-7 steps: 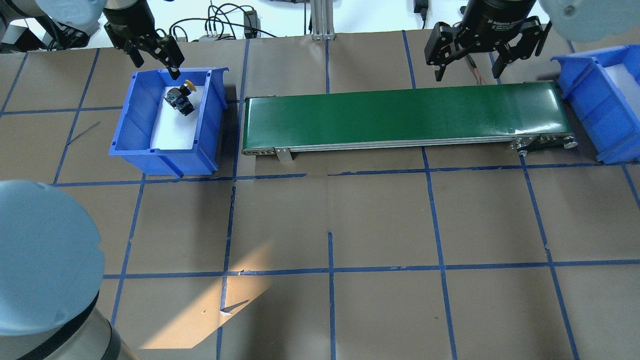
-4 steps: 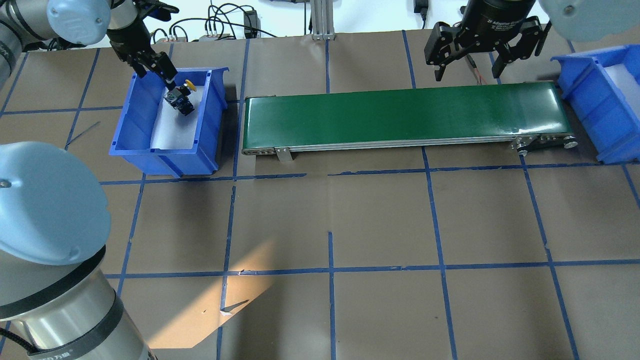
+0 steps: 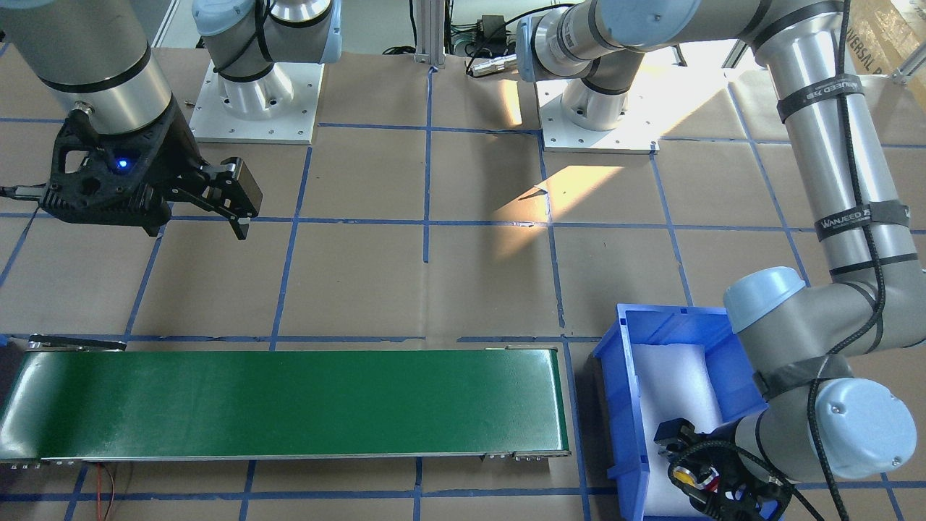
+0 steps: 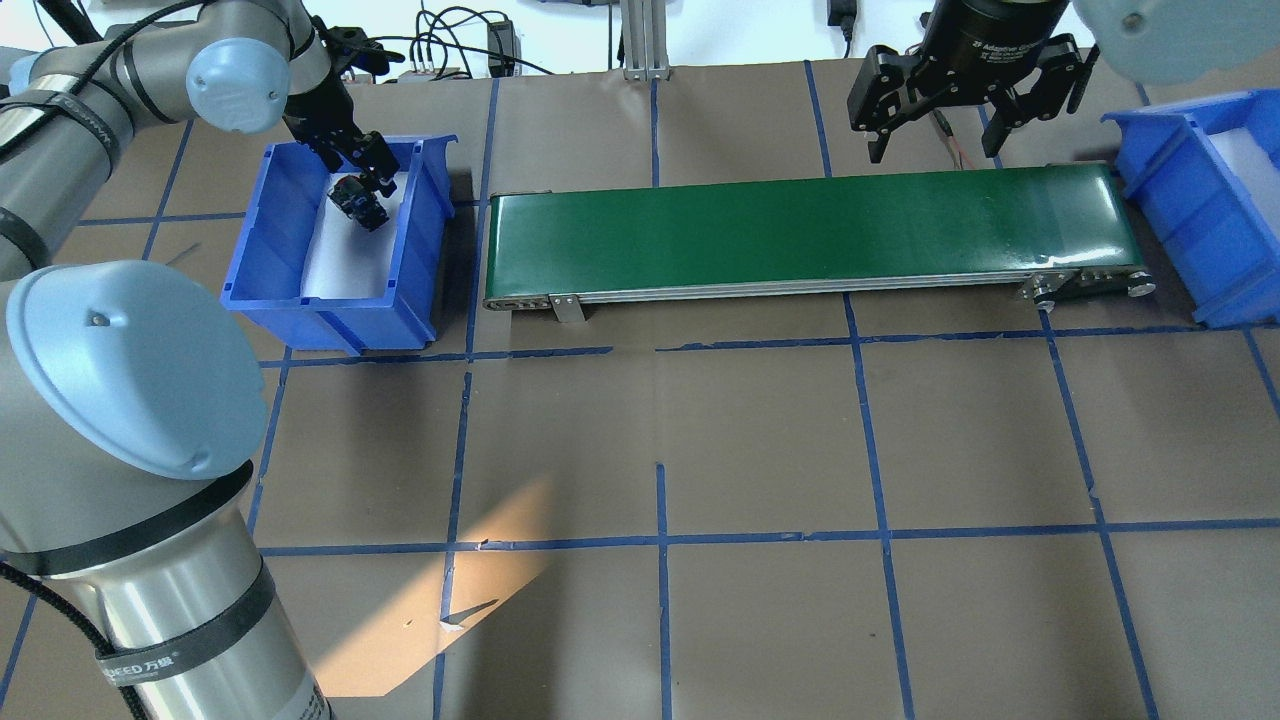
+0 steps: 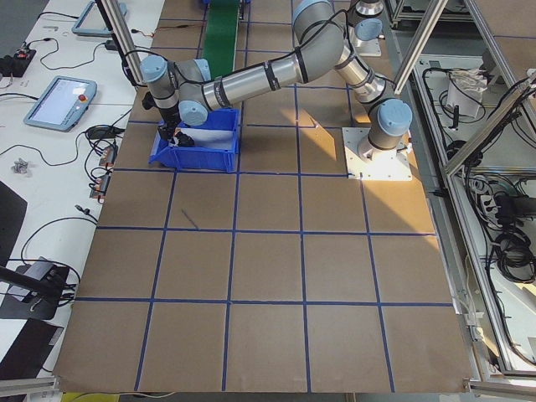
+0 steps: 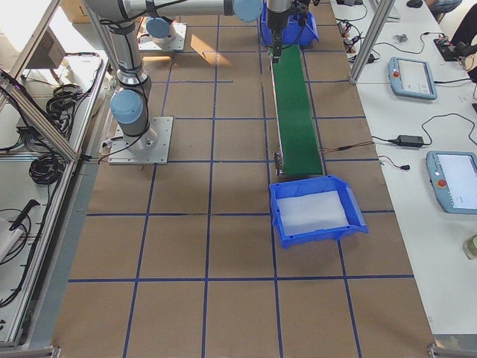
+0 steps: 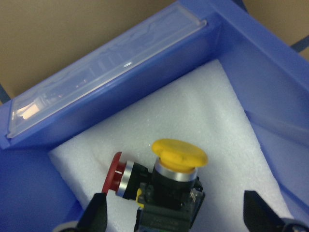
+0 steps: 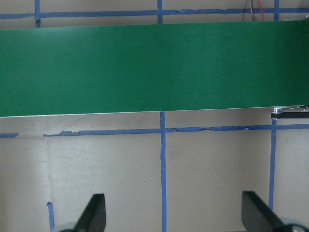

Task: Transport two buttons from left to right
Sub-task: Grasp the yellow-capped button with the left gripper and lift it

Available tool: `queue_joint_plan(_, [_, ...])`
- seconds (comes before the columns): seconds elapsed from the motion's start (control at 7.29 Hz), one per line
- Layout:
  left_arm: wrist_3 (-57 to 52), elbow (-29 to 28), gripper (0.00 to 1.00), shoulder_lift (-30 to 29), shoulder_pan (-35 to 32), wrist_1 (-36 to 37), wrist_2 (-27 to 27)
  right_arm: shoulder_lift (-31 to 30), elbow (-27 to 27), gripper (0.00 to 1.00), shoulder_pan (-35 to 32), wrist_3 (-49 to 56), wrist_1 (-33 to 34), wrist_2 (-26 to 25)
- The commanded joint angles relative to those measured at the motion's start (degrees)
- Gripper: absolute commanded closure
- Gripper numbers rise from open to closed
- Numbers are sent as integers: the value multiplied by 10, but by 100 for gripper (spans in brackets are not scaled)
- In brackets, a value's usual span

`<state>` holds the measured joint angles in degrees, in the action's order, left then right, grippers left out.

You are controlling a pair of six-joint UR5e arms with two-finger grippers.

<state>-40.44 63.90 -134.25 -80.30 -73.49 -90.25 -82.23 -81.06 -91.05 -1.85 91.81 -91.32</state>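
Two buttons lie side by side on white foam in the left blue bin [image 4: 412, 262]. The yellow-capped button [image 7: 179, 152] stands on its black body, and the red-capped button [image 7: 114, 174] lies against its left side. My left gripper [image 7: 176, 218] is open and low inside the bin, one finger on each side of the pair, gripping neither. In the overhead view my left gripper [image 4: 362, 170] covers the yellow cap, and only the buttons' black bodies [image 4: 364, 207] show. My right gripper [image 4: 936, 148] hangs open and empty behind the conveyor's right end.
A long green conveyor belt [image 4: 800, 232] runs between the left bin and a second blue bin [image 4: 1180, 215] with white foam at the far right. The left arm's elbow [image 4: 130, 370] looms over the table's near left. Cables lie behind the table's back edge.
My left gripper has moved right and down from the bin's back rim into the bin, and now straddles the buttons. The left arm's elbow has swung in. The right arm has not moved.
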Motion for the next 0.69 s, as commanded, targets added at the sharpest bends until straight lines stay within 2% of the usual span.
queue_joint_plan(0.0, [-2,5,14,-5,2,17,-3,0,-1,0,0,-1,0,0])
queue_joint_plan(0.27, [-1,6,57,4,2,16,-26,0,-1,0,0,-1,0,0])
queue_joint_plan(0.41, [-1,7,64,6,-3,16,-51,0,-3,0,0,-1,0,0])
queue_joint_plan(0.55, [0,8,71,6,-5,16,-52,0,-2,0,0,-1,0,0])
